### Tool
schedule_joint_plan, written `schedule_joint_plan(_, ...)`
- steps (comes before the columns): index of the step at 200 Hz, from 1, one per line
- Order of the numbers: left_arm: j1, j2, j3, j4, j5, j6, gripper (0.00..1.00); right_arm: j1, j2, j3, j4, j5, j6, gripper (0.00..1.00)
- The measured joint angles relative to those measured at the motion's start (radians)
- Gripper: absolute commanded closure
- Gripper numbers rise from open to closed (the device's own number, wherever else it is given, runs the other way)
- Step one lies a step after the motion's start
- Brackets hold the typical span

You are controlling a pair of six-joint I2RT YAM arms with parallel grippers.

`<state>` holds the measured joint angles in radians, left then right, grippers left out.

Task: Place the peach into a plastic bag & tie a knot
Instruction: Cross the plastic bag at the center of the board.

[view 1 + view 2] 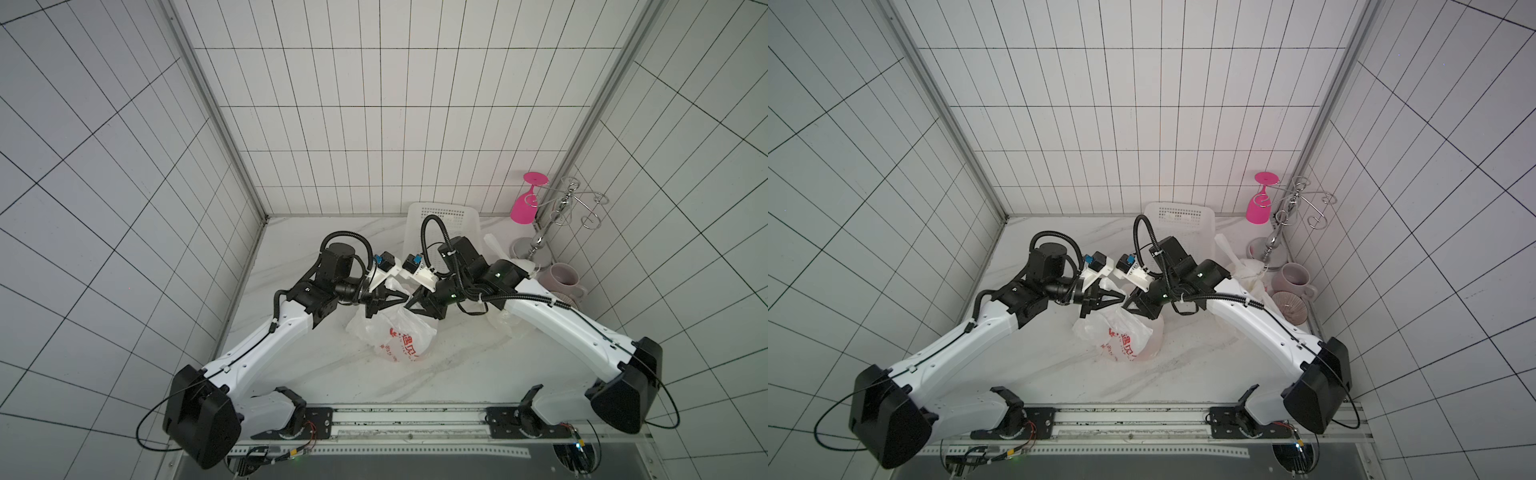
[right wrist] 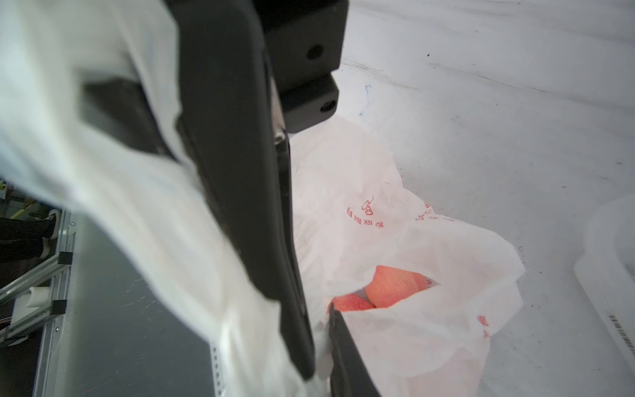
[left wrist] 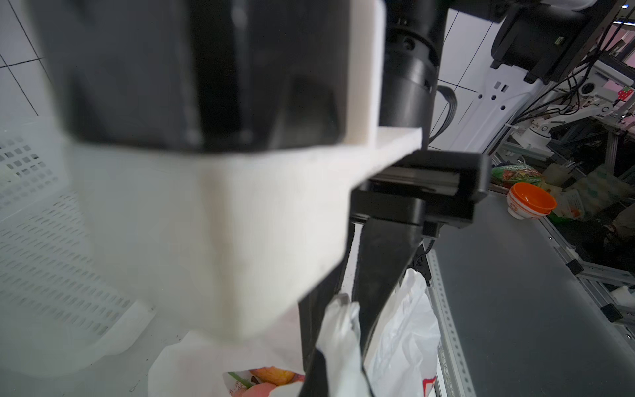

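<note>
Surface: a white marbled tabletop [image 1: 332, 374] lay inside white tiled walls, seen from above in both top views
Peach: the peach [image 2: 391, 287] sat inside the plastic bag; its pink-orange skin showed through the gaping mouth in the right wrist view, while the top views hid it behind the film
Bag: the plastic bag [image 1: 395, 332], translucent white with red print, rested near the middle of the tabletop, its top gathered toward 12 o'clock
Left gripper: the left gripper [image 1: 405, 296] pointed in from 9 o'clock, clamped on a twisted strip of the bag's upper edge, the film pinched between its black fingers [image 3: 378, 268]
Right gripper: the right gripper [image 1: 410, 306] pointed in from 3 o'clock, its tip almost touching the left one's, its jaws close together with bag film caught between them
Basket: a white perforated basket [image 1: 457, 216] stood at 12 o'clock from the bag, against the back wall
Rack: a chrome rack [image 1: 562, 204] at 2 o'clock carried a pink wine glass [image 1: 523, 210] hanging upside down
Mug: a pale mug [image 1: 563, 280] stood at 3 o'clock by the right wall, with a ribbed bowl [image 1: 1289, 309] just beside it toward 6 o'clock
</note>
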<state>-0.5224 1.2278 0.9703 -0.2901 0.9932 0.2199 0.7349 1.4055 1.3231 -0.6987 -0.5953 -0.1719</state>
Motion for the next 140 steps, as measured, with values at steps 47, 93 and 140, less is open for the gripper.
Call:
schedule_joint_plan(47,0.021,-0.002,-0.001,0.040,-0.024,-0.074,0.83,0.011,-0.010,-0.002,0.070,0.089,-0.034,1.00)
schedule_joint_plan(93,0.070,-0.095,-0.105,0.051,-0.044,-0.134,0.68,-0.005,-0.053,-0.017,0.174,0.113,-0.036,1.00)
schedule_joint_plan(140,0.098,-0.130,-0.206,0.076,-0.100,-0.198,0.82,-0.021,-0.063,-0.068,0.250,0.084,-0.027,1.00)
